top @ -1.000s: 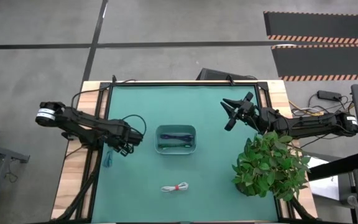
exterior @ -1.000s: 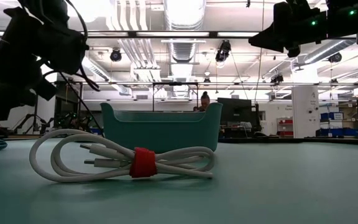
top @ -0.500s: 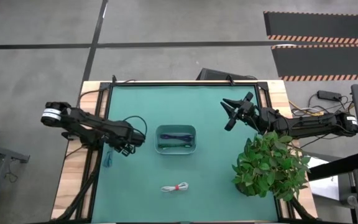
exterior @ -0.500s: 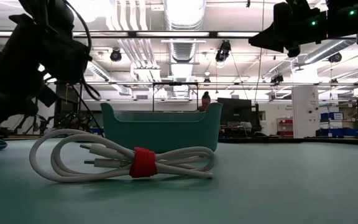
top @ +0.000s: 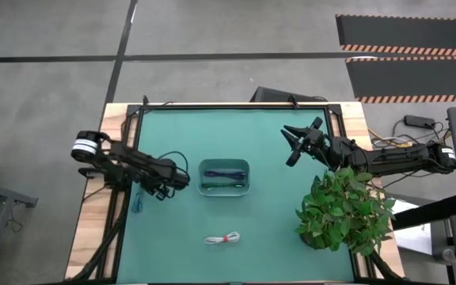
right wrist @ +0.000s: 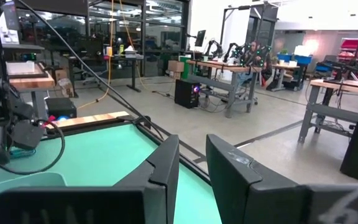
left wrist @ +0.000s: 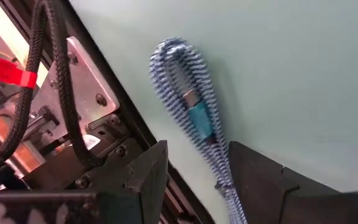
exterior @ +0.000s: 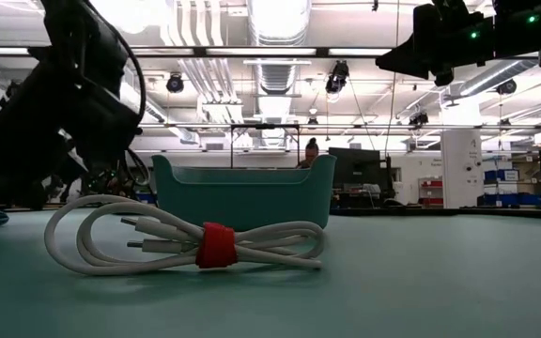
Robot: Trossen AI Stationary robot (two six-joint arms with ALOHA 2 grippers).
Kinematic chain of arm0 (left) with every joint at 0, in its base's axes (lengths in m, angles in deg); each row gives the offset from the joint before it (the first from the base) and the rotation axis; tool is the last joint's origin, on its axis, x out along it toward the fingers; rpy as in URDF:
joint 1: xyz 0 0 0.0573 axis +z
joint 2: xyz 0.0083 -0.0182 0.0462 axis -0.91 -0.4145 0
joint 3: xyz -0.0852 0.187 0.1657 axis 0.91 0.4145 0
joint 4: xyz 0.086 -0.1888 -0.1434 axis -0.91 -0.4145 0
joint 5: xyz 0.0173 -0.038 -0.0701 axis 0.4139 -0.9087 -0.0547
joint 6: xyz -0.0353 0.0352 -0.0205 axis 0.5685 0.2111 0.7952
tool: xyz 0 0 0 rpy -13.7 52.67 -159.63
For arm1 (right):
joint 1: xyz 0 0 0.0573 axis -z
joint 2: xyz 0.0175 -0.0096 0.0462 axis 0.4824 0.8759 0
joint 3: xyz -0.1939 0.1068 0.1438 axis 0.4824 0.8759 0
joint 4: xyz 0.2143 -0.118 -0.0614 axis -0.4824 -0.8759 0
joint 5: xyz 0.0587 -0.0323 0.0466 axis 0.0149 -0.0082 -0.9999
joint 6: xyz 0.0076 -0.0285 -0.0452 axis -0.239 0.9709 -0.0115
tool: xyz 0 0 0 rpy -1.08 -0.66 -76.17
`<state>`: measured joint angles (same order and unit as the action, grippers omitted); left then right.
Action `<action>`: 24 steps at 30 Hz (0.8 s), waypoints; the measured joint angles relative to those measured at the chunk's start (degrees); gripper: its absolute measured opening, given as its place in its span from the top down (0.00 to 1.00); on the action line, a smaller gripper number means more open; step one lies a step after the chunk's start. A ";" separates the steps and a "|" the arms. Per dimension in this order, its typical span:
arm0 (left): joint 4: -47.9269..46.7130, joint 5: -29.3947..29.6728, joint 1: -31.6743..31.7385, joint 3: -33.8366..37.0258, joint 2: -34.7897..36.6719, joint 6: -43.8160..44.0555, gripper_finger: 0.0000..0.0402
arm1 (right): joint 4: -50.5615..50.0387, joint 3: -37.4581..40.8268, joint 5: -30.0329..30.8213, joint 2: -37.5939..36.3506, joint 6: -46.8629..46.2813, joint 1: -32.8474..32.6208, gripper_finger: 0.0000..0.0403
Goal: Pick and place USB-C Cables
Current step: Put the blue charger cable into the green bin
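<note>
The teal braided cable [left wrist: 191, 118] lies flat at the table's left edge [top: 137, 203]. My left gripper [left wrist: 194, 180] is open over it, one finger on either side of its near end, and I cannot see contact. In the high view the left gripper [top: 155, 191] sits just right of that cable. The white cable with a red tie [top: 223, 238] [exterior: 186, 246] lies on the mat near the front. The green and dark blue cables lie inside the tray [top: 224, 188]. My right gripper [top: 295, 144] [right wrist: 192, 168] waits nearly closed above the table's far right.
The pale tray [exterior: 242, 192] stands at the table's middle. A potted plant [top: 343, 207] fills the near right corner. Metal frame rails and black wires [left wrist: 61, 93] run along the left edge beside the teal cable. A person sits far back in the room [exterior: 309, 150].
My left arm has swung in toward the table and dropped lower, bringing its gripper down near the teal cable. The right arm and all cables have stayed where they were.
</note>
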<state>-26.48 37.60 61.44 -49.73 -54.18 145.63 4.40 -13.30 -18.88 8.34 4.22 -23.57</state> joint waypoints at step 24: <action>4.67 -0.42 -0.02 -0.36 -2.81 -0.27 0.96 | 0.00 0.00 0.00 0.00 0.21 0.00 0.82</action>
<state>-21.82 37.17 61.41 -50.09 -56.99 145.37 4.40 -13.30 -18.88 8.34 4.43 -23.57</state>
